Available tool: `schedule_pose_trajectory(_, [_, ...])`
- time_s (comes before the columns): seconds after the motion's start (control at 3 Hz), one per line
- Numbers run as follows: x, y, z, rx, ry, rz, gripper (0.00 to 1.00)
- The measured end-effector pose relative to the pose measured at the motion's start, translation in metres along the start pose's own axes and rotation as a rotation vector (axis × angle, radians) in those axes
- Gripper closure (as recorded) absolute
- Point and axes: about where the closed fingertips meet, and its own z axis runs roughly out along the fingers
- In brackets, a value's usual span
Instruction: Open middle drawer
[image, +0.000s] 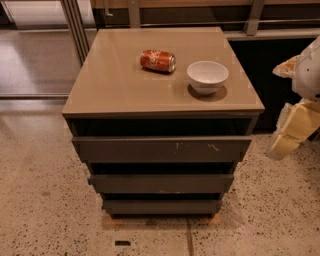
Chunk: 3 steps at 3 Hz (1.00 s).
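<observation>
The middle drawer (161, 183) sat in the lower centre of the frame, the second of three fronts on a low cabinet, with a small blue tab (90, 181) at its left end. Its plain front lay in line with the stack, and none of its interior showed, only a dark band of shadow above it. By that look it was shut, so the task's one action had not yet begun.

Directly above it was the widest drawer (161, 149), marked with white scratches right of centre. Below it was the narrowest drawer (161, 206). Both of those appeared shut as well.

On the cabinet top (115, 90), in the upper middle of the frame, a red can (157, 60) lay on its side. A white bowl (207, 76) stood just to the right of the can, apart from it. Speckled floor (45, 200) surrounded the cabinet.

The gripper (290, 135) hung at the right edge of the frame, level with the widest drawer and well apart from the cabinet, touching nothing. Whether it was open or closed could not be told from this view.

Nearly everything seemed left to do. The gripper would need to travel left and down to the middle front, find a hold on that handleless panel, probably at its top edge, and pull it outward.
</observation>
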Motion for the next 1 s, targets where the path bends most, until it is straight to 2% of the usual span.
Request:
schedule_pose_trajectory(0.33, [0.005, 0.002, 0.032, 0.011, -0.064, 0.066, 0.00])
schedule_pose_trajectory(0.67, [0.011, 0.001, 0.058, 0.013, -0.084, 0.119, 0.00])
schedule_pose_trajectory(1.0, [0.011, 0.001, 0.058, 0.013, -0.084, 0.119, 0.00])
